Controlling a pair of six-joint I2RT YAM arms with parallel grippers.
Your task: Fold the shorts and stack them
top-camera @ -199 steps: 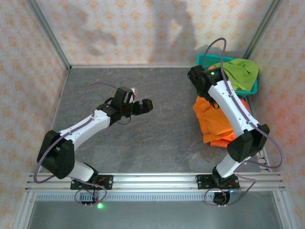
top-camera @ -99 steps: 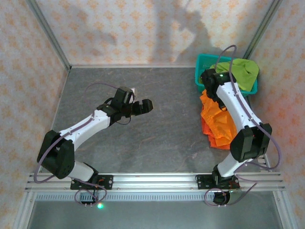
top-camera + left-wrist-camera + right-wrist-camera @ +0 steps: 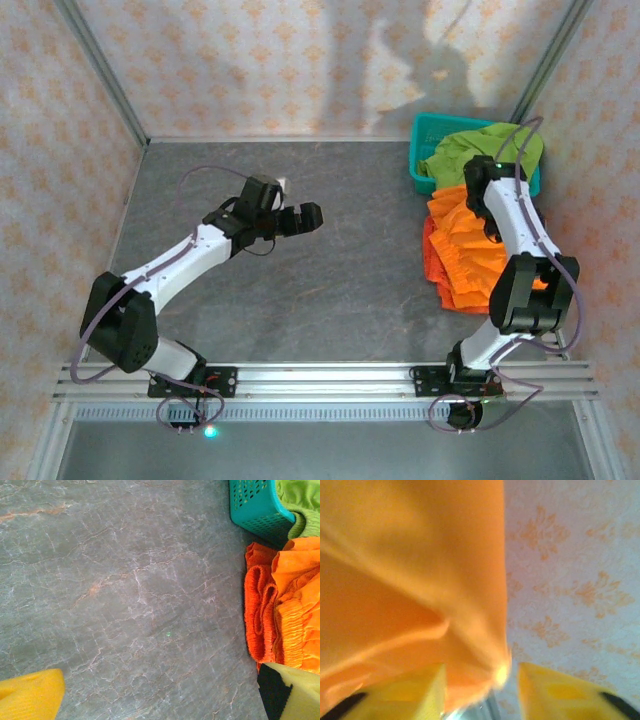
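Bright orange shorts [image 3: 462, 252] lie bunched in a pile at the right of the table, gathered waist showing; the left wrist view has them at its right edge [image 3: 287, 615]. Lime-green shorts [image 3: 485, 148] hang over the basket rim. My right gripper [image 3: 476, 192] is at the pile's far end beside the basket. In its wrist view orange cloth [image 3: 410, 580] hangs blurred between the fingers [image 3: 555, 690], against the left one, with a gap to the right one; the gripper [image 3: 482, 672] is open. My left gripper [image 3: 300, 217] hovers open over bare table mid-left, nothing between its fingers [image 3: 30, 697].
A teal mesh basket [image 3: 424, 135] stands in the far right corner, also seen in the left wrist view [image 3: 252, 505]. Patterned walls close off the back and both sides. The grey stone table [image 3: 340, 290] lies bare between the arms.
My right arm has swung right toward the basket and wall, pulling the orange shorts farther right over the pile. The left arm has barely moved.
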